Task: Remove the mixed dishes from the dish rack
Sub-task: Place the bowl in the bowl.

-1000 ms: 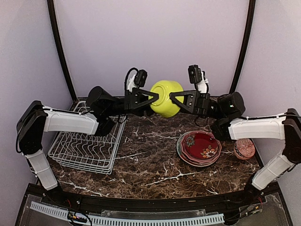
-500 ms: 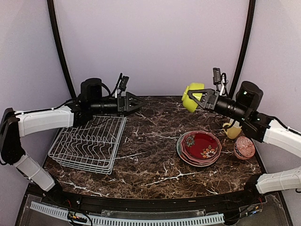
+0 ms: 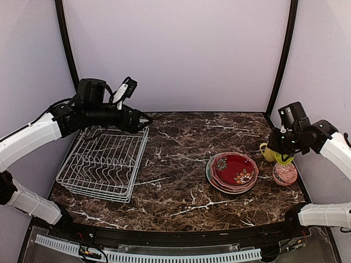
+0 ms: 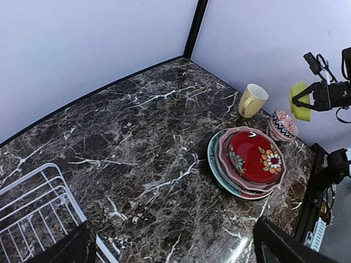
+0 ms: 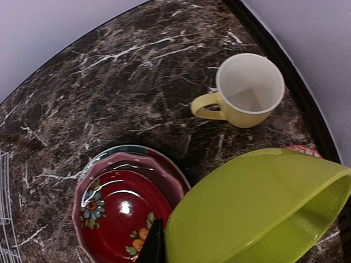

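Hanging tilted above the right end of the worktop point(image 3: 175, 159), the lime-green bowl point(image 5: 258, 213) was pinched by its rim in the right jaws, which were closed on it. In the right wrist view its open side faced away towards the right, and one dark finger point(image 5: 155, 245) showed against its lower edge. Below it stood the pale yellow mug point(image 5: 249, 90), upright, its handle pointing towards the middle of the worktop. Just beside the mug lay the red-and-white patterned bowl point(image 3: 285, 173), close to the right edge. Near these two sat the stack of plates point(image 3: 233, 171): a dark red floral plate on top, a dusky pink one under it and a teal-rimmed one at the bottom. The right arm point(image 3: 334, 143) reached in from the right side.

The white wire dish rack point(image 3: 101, 164) stood well apart from all of this, on the left side of the dark marble worktop. The left arm point(image 3: 33, 134) stretched over the rack's far edge, and the left jaws hung above its far right corner, spread wide and gripping nothing.
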Controlling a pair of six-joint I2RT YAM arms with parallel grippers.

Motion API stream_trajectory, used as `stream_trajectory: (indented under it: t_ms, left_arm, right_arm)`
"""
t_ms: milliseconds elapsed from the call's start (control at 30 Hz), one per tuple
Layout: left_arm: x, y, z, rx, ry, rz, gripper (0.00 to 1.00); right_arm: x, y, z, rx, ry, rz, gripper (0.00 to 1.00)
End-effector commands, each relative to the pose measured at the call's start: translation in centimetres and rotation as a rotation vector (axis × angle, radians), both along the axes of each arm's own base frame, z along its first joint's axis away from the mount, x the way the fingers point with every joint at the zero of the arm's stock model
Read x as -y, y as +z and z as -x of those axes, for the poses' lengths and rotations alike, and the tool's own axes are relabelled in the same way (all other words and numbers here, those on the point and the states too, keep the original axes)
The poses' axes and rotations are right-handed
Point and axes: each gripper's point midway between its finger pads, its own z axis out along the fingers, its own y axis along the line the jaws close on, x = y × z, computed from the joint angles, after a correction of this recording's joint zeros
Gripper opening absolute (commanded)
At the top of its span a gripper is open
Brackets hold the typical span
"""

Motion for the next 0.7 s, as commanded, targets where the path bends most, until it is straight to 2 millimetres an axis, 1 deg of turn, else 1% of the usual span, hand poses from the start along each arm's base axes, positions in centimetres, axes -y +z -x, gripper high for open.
stream_trajectory:
  t_ms: [0, 33, 67, 200, 300, 533, 667]
  left_arm:
    - [-2.8, 0.3, 0.0, 0.098, 0.066, -0.133, 0.99]
    - [-3.1, 0.0, 0.0, 0.103, 0.074, -0.146, 0.99]
    - [-3.3, 0.3, 0.2, 0.121, 0.075, -0.146, 0.99]
    - [-4.4, 0.1, 0.5, 0.155, 0.1, -0.162, 0.99]
    - [-5.0, 0.1, 0.5, 0.173, 0.125, -0.175, 0.99]
    - [-5.4, -0.3, 0.3, 0.18, 0.142, -0.196, 0.99]
    - [-5.3, -0.7, 0.2, 0.172, 0.141, -0.202, 0.99]
  right_arm:
    - [5.7, -2.3, 1.7, -0.161, -0.184, 0.096, 0.0]
    - [6.2, -2.8, 1.7, -0.185, -0.197, 0.083, 0.0]
    - [6.6, -3.4, 1.7, -0.206, -0.207, 0.072, 0.0]
    - [7.2, -6.4, 0.9, -0.264, -0.19, -0.013, 0.0]
    - [7.3, -8.0, 0.4, -0.301, -0.186, -0.063, 0.0]
    - [8.3, -9.5, 0.9, -0.334, -0.236, -0.034, 0.0]
    - [8.8, -10.1, 1.3, -0.339, -0.264, -0.02, 0.03]
